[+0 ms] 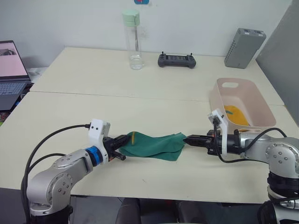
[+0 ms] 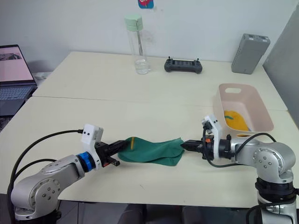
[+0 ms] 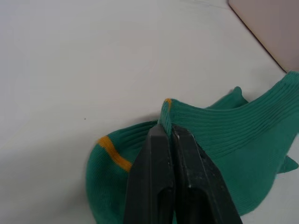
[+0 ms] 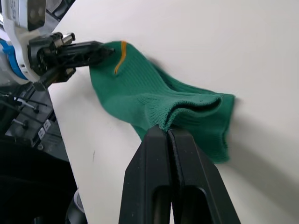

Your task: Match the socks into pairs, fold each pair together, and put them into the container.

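Observation:
Dark green socks (image 1: pixel 153 144) with a small yellow mark lie stretched across the near table between my two grippers. My left gripper (image 1: pixel 124 140) is shut on their left end, the fabric pinched between its black fingers (image 3: pixel 161 154). At the right end, my right gripper (image 1: pixel 187 139) is shut on the ribbed edge (image 4: pixel 187 109). The pale pink container (image 1: pixel 241 103) stands to the right, just behind my right arm, with a mustard-yellow sock (image 1: pixel 235 115) lying inside it.
Along the far edge stand a clear bottle with a green cap (image 1: pixel 132 40), a black controller (image 1: pixel 176 60) and a grey ribbed box (image 1: pixel 244 47). An open laptop (image 1: pixel 10 70) sits at the far left. A seam (image 1: pixel 117 95) joins two tabletops.

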Robot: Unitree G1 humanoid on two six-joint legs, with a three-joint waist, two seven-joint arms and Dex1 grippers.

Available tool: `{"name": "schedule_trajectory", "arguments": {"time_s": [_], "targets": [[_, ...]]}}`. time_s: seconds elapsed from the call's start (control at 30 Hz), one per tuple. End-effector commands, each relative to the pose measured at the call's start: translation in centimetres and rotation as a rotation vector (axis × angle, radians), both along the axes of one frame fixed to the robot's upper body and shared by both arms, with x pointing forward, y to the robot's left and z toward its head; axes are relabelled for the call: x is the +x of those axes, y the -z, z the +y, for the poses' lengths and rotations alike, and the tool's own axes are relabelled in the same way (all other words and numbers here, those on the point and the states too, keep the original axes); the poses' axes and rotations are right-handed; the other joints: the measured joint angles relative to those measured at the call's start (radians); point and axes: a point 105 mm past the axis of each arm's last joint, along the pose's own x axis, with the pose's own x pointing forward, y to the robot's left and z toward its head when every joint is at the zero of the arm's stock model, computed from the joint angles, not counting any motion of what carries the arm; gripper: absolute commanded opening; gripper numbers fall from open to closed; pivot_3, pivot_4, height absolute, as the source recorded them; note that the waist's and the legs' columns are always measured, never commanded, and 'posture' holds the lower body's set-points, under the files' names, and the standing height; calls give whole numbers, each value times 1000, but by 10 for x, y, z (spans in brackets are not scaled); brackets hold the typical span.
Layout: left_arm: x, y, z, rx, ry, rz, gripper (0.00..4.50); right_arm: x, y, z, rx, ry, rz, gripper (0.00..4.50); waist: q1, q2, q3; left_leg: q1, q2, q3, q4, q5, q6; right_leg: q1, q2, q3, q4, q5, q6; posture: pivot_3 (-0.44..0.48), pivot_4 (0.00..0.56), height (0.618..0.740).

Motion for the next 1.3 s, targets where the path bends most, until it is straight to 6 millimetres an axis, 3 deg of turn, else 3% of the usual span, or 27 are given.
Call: {"name": "schedule_trajectory", "arguments": {"time_s": [0.03, 0.53, 0.9, 1.0, 1.13, 1.3], "targets": [[0, -9, 3, 16, 3, -56, 52, 1, -2, -1, 1, 13, -27, 0, 0, 0, 0, 0, 0, 0, 0, 0, 0, 0, 0, 0, 0, 0, 0, 0, 150, 740], [-3, 2, 11, 40, -15, -69, 52, 16, 27, 7, -65, 57, -25, 0, 1, 0, 0, 0, 0, 1, -2, 0, 0, -1, 0, 0, 0, -2, -1, 0, 150, 740], [-7, 1, 17, 42, -40, -95, 52, 22, 27, 12, -77, 35, -56, 0, 0, 0, 0, 0, 0, 1, -2, 0, 0, -1, 0, 0, 0, -2, -2, 0, 150, 740], [-6, 1, 17, 42, -40, -97, 52, 21, 19, 10, -64, 33, -97, 0, 1, 0, 0, 0, 0, 1, -2, 0, 0, -1, 0, 0, 0, -2, -2, 0, 150, 740], [-5, 1, 15, 36, -34, -97, 0, 19, 10, 4, -46, 45, -120, 887, 1, 0, 0, 0, 0, 1, -2, 0, 0, -1, 0, 0, 0, -2, -2, 0, 150, 740], [-6, 2, 13, 37, -13, -90, 0, 20, 18, 2, -60, 64, -113, 2656, 1, 0, 0, 0, 0, 1, -2, 0, 0, -1, 0, 0, 0, -2, -2, 0, 150, 740]]}}
